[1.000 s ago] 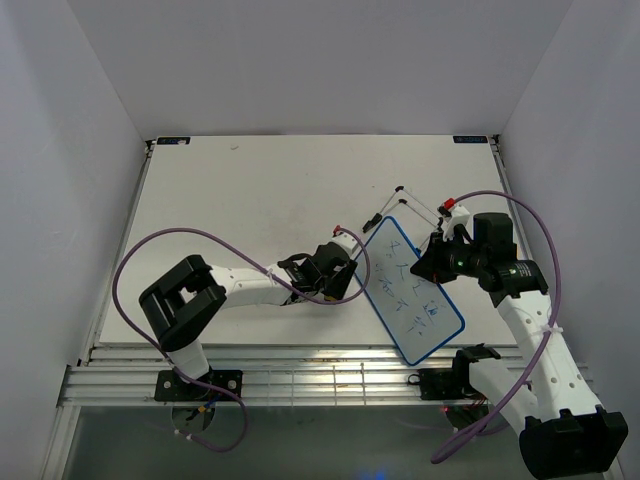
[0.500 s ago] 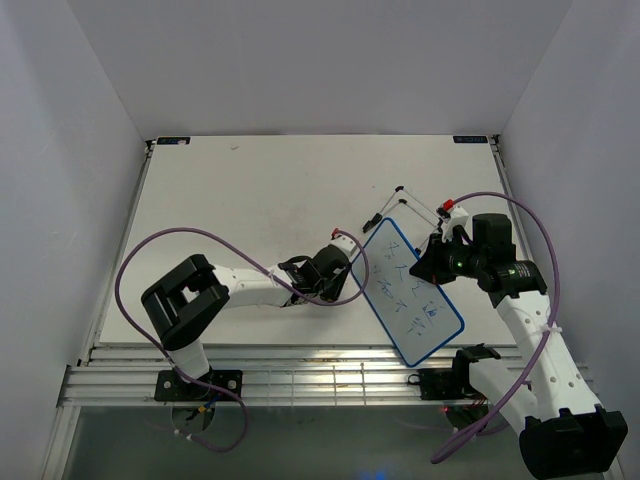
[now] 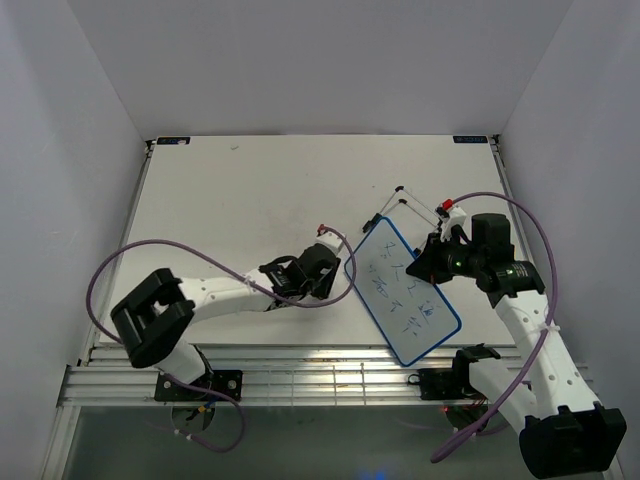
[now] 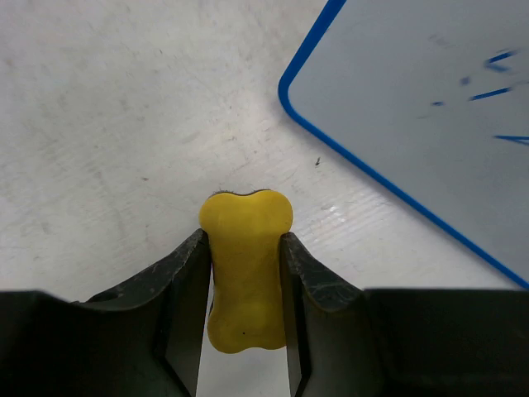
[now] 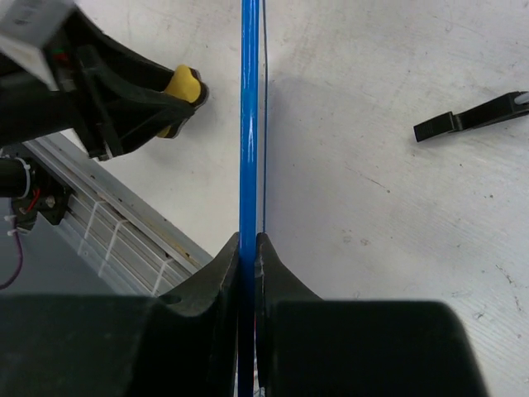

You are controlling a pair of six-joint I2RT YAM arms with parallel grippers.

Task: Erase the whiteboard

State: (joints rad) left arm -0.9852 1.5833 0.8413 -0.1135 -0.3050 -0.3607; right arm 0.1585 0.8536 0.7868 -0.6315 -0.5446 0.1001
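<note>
Left wrist view: left gripper (image 4: 245,240) is closed on the small yellow peanut-shaped eraser (image 4: 246,277), with one black finger pressed into each side of its waist. The eraser's upper lobe sticks out past the fingertips. It sits low over the white tabletop (image 4: 107,124) (contact with the surface cannot be made out). Ahead and to the right is a rounded corner of the flat white rectangular whiteboard with thin blue rim (image 4: 430,107). The eraser is near that corner but apart from it. Short blue pen strokes show on the board face at the upper right.

Right wrist view: right gripper (image 5: 248,241) is clamped on the board's rim, and the board appears edge-on as a blue line running straight away from the fingers. Left of that line are the other arm's fingers with the eraser. Right of it, a flat black stand piece (image 5: 463,118) lies on the table.

Top external view: the board sits right of centre, its long axis diagonal and its scribbled face toward the camera. The right gripper is on its right long edge. Purple cables (image 3: 150,243) loop from both arms. A ribbed aluminium rail (image 3: 300,362) runs along the near edge.
</note>
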